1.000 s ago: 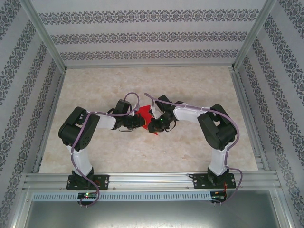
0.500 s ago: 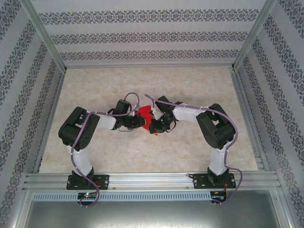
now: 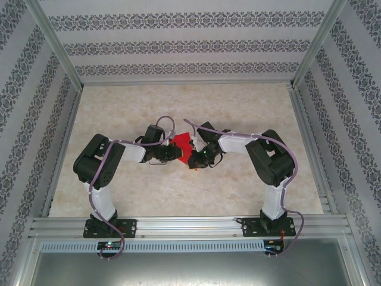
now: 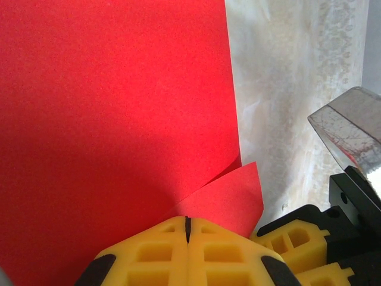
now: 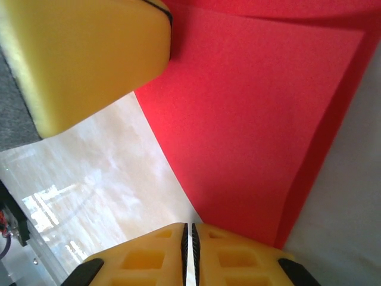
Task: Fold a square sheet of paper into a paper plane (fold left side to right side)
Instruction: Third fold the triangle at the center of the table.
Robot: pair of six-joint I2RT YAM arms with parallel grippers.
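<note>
The square sheet of paper [image 3: 181, 143] is bright red and sits mid-table between both grippers, partly folded over itself. In the left wrist view the paper [image 4: 113, 107] covers the left side, and a small flap runs into my left gripper [image 4: 187, 221], which is shut on it. My right gripper [image 5: 189, 226] is slightly open with only a narrow gap. Its tips rest at the sheet's [image 5: 250, 107] near corner, and nothing red shows between them. From above, the left gripper [image 3: 177, 154] and right gripper [image 3: 194, 161] nearly touch.
The marble-patterned table [image 3: 119, 119] is bounded by patterned walls and an aluminium rail [image 3: 190, 226] at the near edge. A left finger [image 5: 89, 53] looms close in the right wrist view. The right gripper's fingers [image 4: 292, 238] crowd the left wrist view's lower right.
The right gripper has shifted slightly to the right and toward the near edge. The red sheet's visible outline has changed a little. The left arm holds its place.
</note>
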